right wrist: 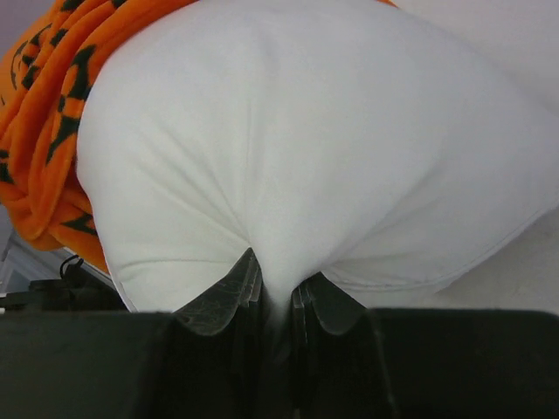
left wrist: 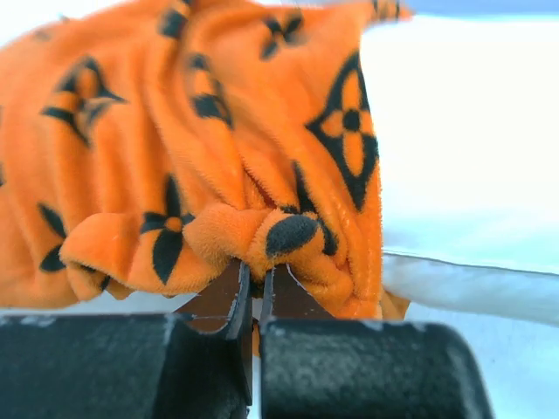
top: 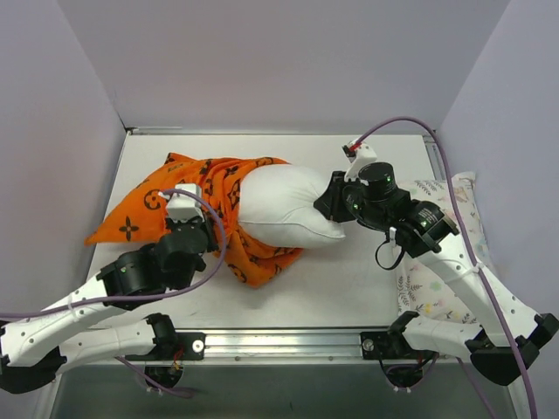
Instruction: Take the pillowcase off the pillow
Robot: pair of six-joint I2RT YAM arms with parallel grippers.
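The orange pillowcase [top: 188,196] with black motifs is bunched over the left half of the white pillow [top: 288,205], whose right half is bare. My left gripper [top: 214,229] sits at the bunched open hem on the near side. In the left wrist view it [left wrist: 255,279] is shut on a fold of the pillowcase [left wrist: 218,148], with the pillow [left wrist: 463,148] bare to the right. My right gripper [top: 336,208] is at the pillow's right end. In the right wrist view it [right wrist: 278,288] is shut on a pinch of the pillow [right wrist: 314,148]; the pillowcase [right wrist: 44,131] shows behind on the left.
A smaller pastel animal-print pillow [top: 437,253] lies along the right edge of the white table [top: 349,279], partly under my right arm. Grey walls close in the table on three sides. A purple cable [top: 218,236] loops over my left wrist.
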